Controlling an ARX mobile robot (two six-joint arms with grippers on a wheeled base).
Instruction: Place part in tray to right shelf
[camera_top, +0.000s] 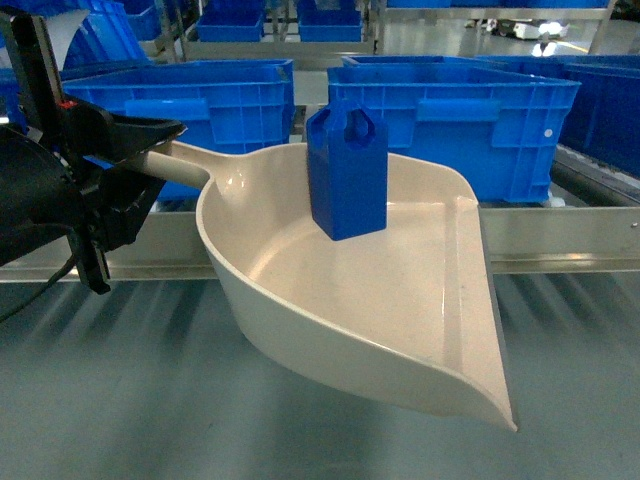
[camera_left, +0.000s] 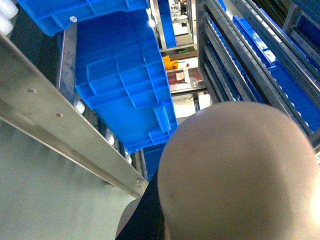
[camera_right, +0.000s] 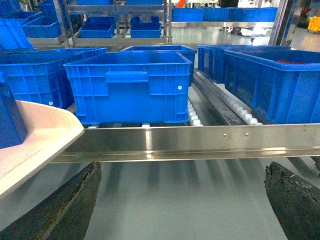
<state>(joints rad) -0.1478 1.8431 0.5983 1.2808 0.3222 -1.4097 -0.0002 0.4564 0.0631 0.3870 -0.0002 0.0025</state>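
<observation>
Nearest the head camera, the cream tray (camera_top: 400, 330) hangs above the grey surface (camera_top: 150, 400), tilted so its flat lip drops toward the near right. Its handle runs up and left into the left gripper (camera_top: 135, 160), whose black jaws are clamped on it. Standing upright in the tray's far part is the blue part (camera_top: 347, 170), angled top up, with the tray's curved back wall just behind it.

From the right wrist, the right gripper (camera_right: 182, 200) holds nothing: its two dark fingers (camera_right: 292, 200) stand wide apart at the lower corners. The tray's edge (camera_right: 40, 145) and a sliver of the part (camera_right: 10, 120) show at the left of that view.

Beyond the tray, the shelf's broad steel front rail (camera_right: 210, 142) crosses the scene, two small screws right of its middle. Behind it, white rollers (camera_right: 235, 107) slope away between large blue crates (camera_right: 130, 87), with more racks and crates farther back.
</observation>
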